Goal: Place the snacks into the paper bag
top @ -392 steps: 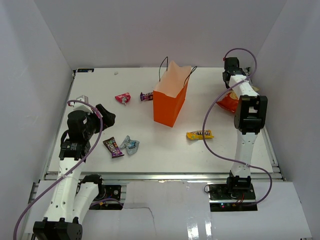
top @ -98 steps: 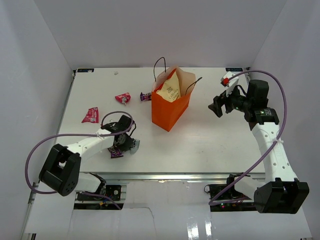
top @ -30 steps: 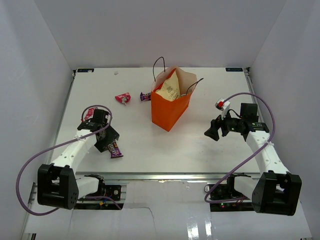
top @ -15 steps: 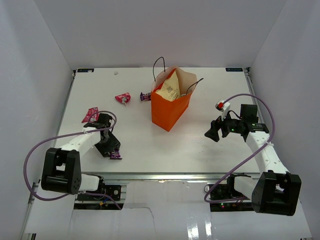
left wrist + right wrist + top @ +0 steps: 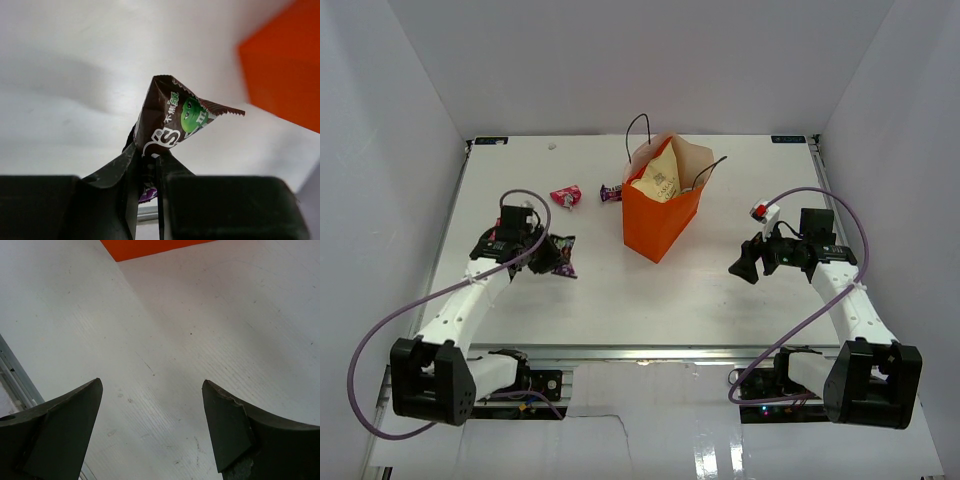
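Orange paper bag [image 5: 660, 215] upright mid-table, chip bag [image 5: 658, 180] already inside. Left gripper [image 5: 149, 170] clamped on brown packet [image 5: 172, 120], w/ bag to its right. Right gripper [image 5: 150, 425] spread, empty. Pink [image 5: 565, 196] & purple [image 5: 611, 192] packets left on table.

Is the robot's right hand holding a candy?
No, the right hand is open and empty, with only the bare white table showing between its two dark fingers.
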Controlling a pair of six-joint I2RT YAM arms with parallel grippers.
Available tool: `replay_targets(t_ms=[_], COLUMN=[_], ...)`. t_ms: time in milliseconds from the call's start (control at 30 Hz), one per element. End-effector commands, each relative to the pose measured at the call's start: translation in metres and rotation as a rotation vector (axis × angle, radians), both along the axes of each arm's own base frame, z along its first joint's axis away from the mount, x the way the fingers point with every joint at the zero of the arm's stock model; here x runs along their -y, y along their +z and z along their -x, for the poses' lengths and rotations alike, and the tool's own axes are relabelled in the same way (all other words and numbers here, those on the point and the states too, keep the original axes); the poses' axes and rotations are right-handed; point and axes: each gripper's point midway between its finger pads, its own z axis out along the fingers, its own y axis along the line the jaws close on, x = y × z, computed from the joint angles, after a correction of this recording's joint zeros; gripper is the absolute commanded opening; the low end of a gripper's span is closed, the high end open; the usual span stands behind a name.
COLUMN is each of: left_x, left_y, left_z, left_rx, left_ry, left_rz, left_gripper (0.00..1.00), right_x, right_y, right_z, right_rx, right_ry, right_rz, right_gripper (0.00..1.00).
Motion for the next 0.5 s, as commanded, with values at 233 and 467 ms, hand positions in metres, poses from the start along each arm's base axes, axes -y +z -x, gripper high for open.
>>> replay_targets(t_ms=[233,467], left_x=[0.169,0.232], left_y=[0.285,0.3], left_z=[-0.067,-0.122], left_rx=[0.832,0.844], left_ry=[-0.596,-0.656], left_rz=[0.318,0.272], left_gripper=[0.15,0.15], right_x=[-0.004,-0.004], right_y=[0.007,0.009], right_z=[-0.004,-0.002], right_rx=[0.002,0.011], right_ry=[0.023,0.02], right_rz=[-0.031,-0.03], right_gripper=[0.86,0.86])
